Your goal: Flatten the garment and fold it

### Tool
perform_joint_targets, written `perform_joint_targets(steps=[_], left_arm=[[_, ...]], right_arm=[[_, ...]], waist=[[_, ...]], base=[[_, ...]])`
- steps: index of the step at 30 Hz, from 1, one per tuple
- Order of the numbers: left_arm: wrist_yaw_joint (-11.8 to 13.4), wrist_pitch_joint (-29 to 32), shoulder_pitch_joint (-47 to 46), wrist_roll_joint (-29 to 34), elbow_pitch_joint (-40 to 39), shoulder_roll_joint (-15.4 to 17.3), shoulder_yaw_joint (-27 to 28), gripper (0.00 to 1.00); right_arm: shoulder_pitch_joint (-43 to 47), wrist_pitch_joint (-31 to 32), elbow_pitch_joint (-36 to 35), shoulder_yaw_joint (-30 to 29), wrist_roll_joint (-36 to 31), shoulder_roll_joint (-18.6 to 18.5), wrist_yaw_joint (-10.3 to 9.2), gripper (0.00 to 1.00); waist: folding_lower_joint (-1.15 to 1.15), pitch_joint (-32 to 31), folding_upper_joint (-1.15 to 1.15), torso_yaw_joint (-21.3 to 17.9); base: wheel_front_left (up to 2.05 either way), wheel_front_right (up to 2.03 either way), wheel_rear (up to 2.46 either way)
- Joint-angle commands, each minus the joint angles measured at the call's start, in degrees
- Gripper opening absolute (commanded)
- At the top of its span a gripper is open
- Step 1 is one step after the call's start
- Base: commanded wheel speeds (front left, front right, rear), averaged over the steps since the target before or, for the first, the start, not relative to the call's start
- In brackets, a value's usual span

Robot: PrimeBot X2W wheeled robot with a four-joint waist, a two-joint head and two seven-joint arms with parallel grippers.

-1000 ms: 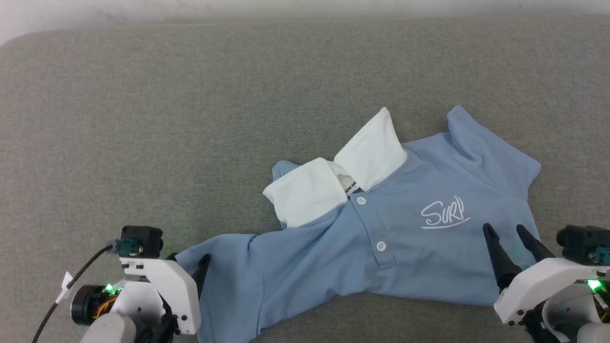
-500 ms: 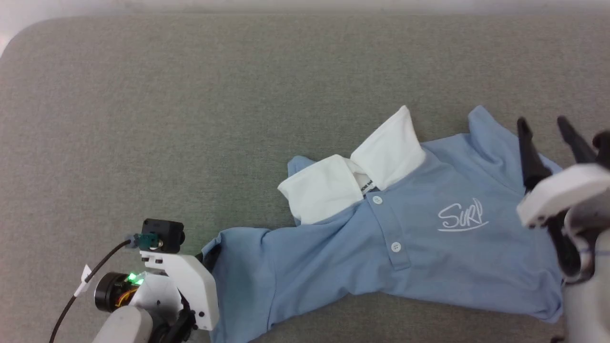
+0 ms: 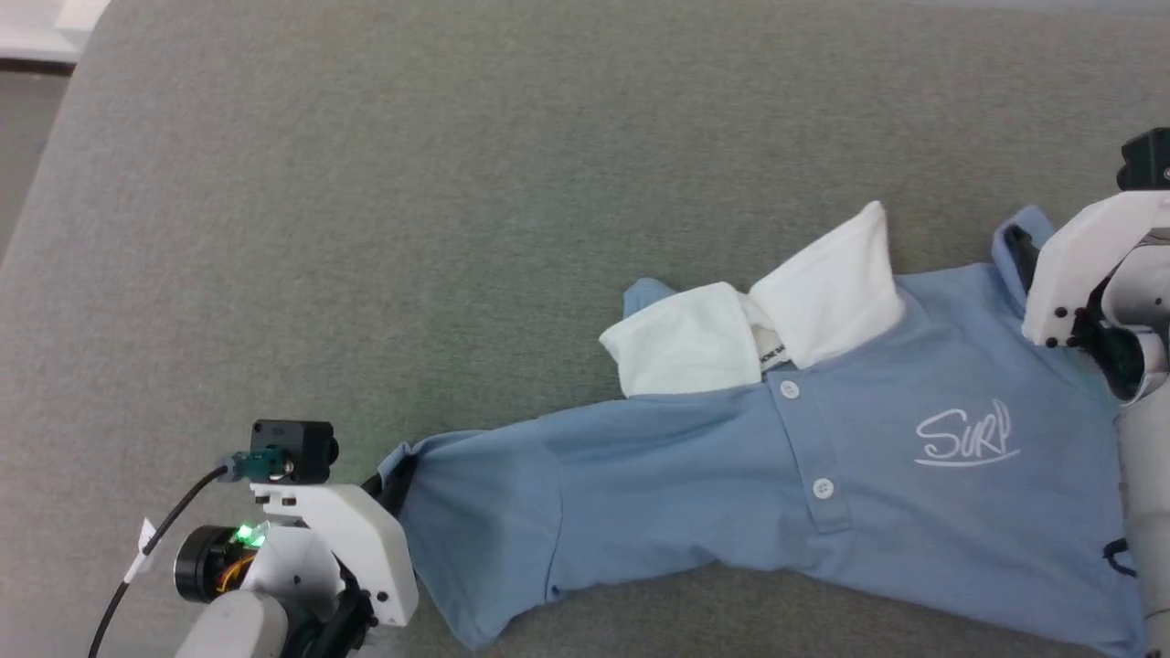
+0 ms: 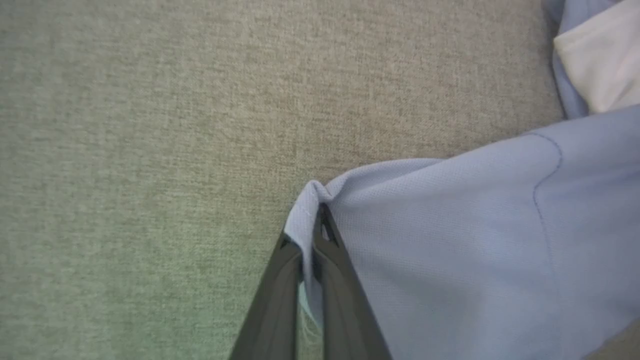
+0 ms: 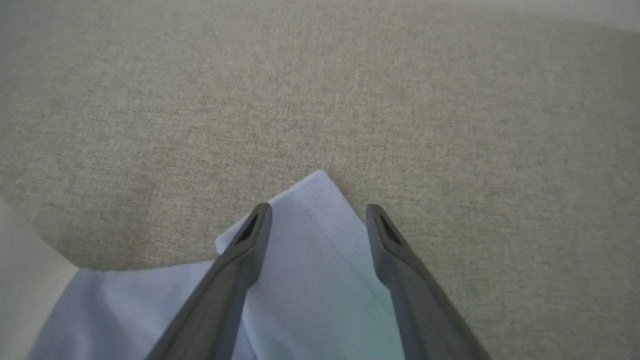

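Note:
The garment [image 3: 731, 475], a light blue polo with a white collar [image 3: 759, 329] and white script logo, lies face up and rumpled on the grey fabric surface. My left gripper [image 3: 395, 477] is at the lower left, shut on the hem corner of the shirt's left sleeve [image 4: 450, 240]. In the left wrist view the gripper [image 4: 310, 225] has both fingers pinching the cloth. My right gripper [image 3: 1022, 249] stands open at the far right. In the right wrist view its gripper [image 5: 320, 212] straddles the pointed tip of the other sleeve [image 5: 320, 260].
The grey upholstered surface [image 3: 457, 228] stretches wide to the left and back of the shirt. Its left edge [image 3: 55, 155] drops off at the upper left, with floor beyond it.
The camera has turned, shifting the picture right. My left gripper has shut on the sleeve corner. My right arm moved from the shirt's lower part up to the far sleeve.

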Motion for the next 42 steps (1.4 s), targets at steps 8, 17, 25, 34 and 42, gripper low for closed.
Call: perform_joint_targets(steps=[8,17,25,34,42], left_arm=[[0.4,-0.4,0.8,-0.5,-0.1,-0.7,-0.6,0.00],[0.6,-3.3,0.3,0.4,-0.4,-0.2,0.0,0.00],[2.8,-11.5,0.4,3.2,-2.4,1.2,3.4,0.00],[4.3,-17.1,0.0,2.9,-7.2,3.1,8.8,0.00],[2.0,-13.0,-10.7,-0.3,-11.4,7.2,11.9,0.00]], right_arm=[[-4.1,16.5,6.6,-2.3,-8.0,-1.1,-0.05,0.41],[-1.5,13.7,-1.3,-3.4,-7.1,0.7,-0.05,0.00],[8.9,-5.3,-13.5,-6.3,-2.1,5.1,-0.05,0.00],[19.4,-9.9,-28.1,-9.0,1.1,7.4,-0.05,0.00],[11.9,-2.6,-34.5,-4.3,2.8,1.8,-0.05,0.00]], waist=[[-0.01,1.6,0.00,2.8],[-0.01,0.1,0.00,0.8],[-0.01,-5.2,0.00,-3.2],[-0.01,-9.3,0.00,-7.9],[-0.01,-6.0,0.00,-11.0]], base=[[0.00,0.00,0.00],[0.00,0.00,0.00],[0.00,0.00,0.00],[0.00,0.00,0.00],[0.00,0.00,0.00]])
